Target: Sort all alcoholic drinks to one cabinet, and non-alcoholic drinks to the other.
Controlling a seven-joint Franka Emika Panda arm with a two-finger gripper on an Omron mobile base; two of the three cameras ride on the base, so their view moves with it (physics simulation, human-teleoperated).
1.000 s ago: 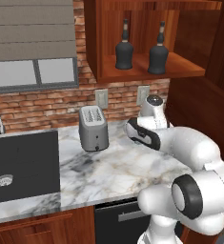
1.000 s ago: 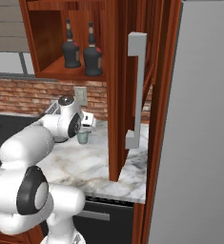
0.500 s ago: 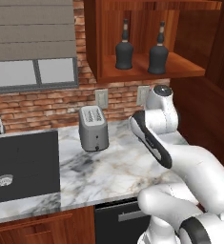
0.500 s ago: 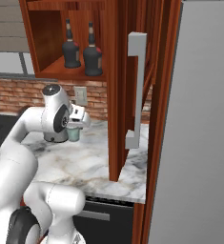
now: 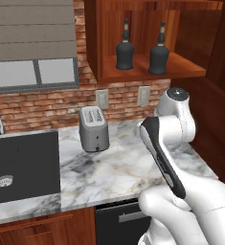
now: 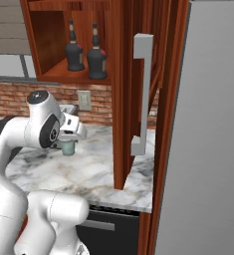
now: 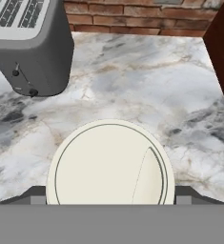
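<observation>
The gripper (image 6: 72,137) hangs right over the small green cup (image 6: 67,146) above the marble counter (image 5: 114,167), its fingers spread wide either side of the white lid (image 7: 108,164), with the cup gripped between them. Taking the toaster (image 5: 94,128) as the marker, the cup is held above the counter off to the toaster's right, well apart from it and toward the tall wooden panel that ends the counter.

Up above the toaster and to its right, the two black bottles (image 5: 125,51) (image 5: 159,50) already stand side by side on the shelf of the wide wooden cabinet (image 5: 104,45), so I'd say the alcoholic half is settled. The step in hand looks like picking up the cup, one of the soft drinks.

Next, to my eye, the hand needs to keep its grip on the cup and carry it away gently, since a light lidded cup could tip or slip. After that it must go to the other cabinet, not the one holding the bottles.
</observation>
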